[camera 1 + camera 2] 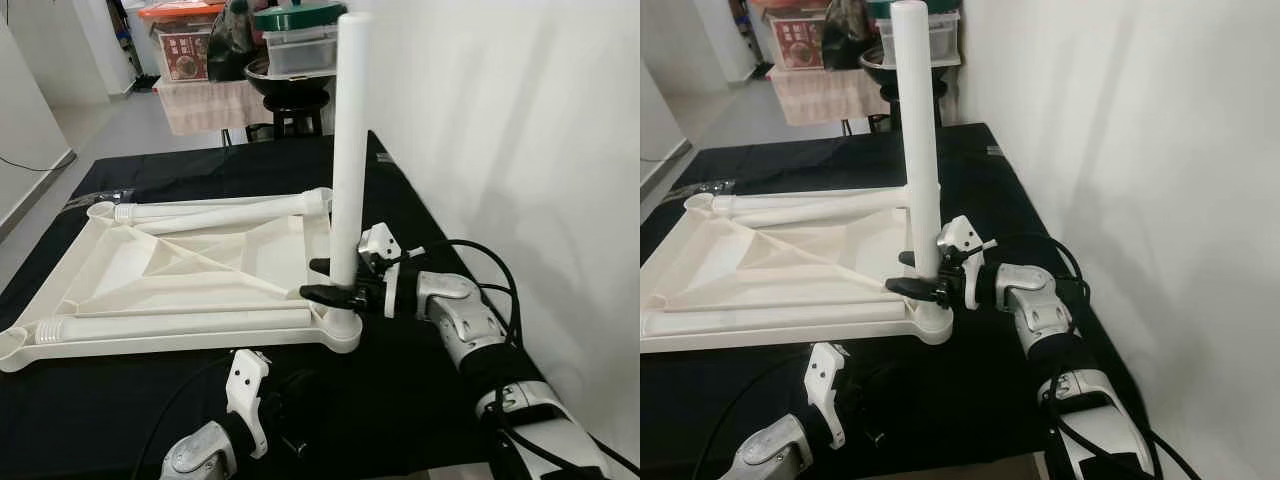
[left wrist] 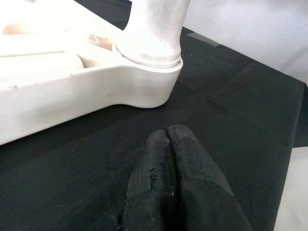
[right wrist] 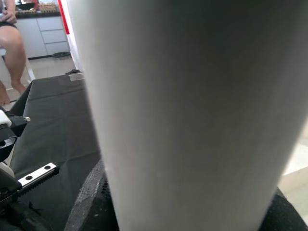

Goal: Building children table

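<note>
A white children's table top [image 1: 110, 262] lies upside down on the black-covered table [image 1: 420, 400]. One white leg [image 1: 350, 150] stands upright in the top's near right corner socket [image 2: 149, 53]. My right gripper [image 1: 332, 280] is shut on this leg low down, just above the socket; the leg [image 3: 192, 110] looms close in the right wrist view. Three more white legs lie flat on the top, two along the far edge [image 1: 220, 210] and one along the near edge [image 1: 180, 325]. My left gripper [image 2: 168, 134] is shut on nothing and rests on the cloth just in front of that corner.
A white wall [image 1: 520, 120] runs close along the table's right side. Behind the table stand a stool with a dark pot [image 1: 285, 80] and stacked plastic boxes [image 1: 185, 40]. A seated person's legs [image 3: 12, 43] are beyond the table's end. The front table edge is near my arms.
</note>
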Robot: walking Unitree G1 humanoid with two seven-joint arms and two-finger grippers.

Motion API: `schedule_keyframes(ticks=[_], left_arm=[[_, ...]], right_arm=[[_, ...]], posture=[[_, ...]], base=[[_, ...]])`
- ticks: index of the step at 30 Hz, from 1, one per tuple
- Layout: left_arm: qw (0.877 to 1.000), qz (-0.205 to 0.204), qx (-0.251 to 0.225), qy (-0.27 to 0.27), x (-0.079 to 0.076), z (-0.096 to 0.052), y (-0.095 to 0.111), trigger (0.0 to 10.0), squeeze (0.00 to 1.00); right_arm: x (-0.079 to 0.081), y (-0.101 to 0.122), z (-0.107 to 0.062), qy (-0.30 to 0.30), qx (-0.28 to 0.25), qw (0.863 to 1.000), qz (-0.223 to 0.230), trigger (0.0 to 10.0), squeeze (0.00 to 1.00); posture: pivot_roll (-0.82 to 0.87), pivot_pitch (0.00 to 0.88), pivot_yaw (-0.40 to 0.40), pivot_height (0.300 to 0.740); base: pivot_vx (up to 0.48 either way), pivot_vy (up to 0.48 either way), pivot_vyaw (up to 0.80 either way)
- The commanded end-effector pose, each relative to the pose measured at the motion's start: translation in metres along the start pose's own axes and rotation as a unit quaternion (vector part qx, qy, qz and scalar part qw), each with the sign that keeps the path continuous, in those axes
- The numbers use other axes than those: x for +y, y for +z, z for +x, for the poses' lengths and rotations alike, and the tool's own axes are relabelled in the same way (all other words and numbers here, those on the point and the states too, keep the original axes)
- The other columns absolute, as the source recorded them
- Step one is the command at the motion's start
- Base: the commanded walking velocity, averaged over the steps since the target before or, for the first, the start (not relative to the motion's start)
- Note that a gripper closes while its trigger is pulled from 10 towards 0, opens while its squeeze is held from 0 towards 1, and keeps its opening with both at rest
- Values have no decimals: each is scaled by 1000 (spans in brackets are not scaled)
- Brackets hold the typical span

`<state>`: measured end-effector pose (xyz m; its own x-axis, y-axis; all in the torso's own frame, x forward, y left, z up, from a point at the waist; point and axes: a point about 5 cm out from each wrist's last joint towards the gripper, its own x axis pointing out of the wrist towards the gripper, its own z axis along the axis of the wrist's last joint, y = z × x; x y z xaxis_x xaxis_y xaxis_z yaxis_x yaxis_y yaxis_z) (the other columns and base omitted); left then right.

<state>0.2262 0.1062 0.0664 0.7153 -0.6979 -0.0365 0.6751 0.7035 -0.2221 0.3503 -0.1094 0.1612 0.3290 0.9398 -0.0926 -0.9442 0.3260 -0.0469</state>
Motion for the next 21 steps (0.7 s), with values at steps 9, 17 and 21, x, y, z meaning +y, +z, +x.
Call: schedule_keyframes(ticks=[9,17,21], left_arm=[[1000,-7,3,4,0,-4,-3,10000,0],[1000,-6,3,5,1,-6,-2,10000,0],[1000,-4,3,7,2,-4,-2,10000,0]], right_arm=[[3,-20,1,-115,7,993,0,0,0],[51,-57,28,-379,30,920,92,0,0],[36,-49,33,-375,25,923,77,0,0]], posture=[[-58,0,7,740],[-63,0,11,740],[-56,0,7,740]], base=[[0,0,0],[0,0,0],[0,0,0]])
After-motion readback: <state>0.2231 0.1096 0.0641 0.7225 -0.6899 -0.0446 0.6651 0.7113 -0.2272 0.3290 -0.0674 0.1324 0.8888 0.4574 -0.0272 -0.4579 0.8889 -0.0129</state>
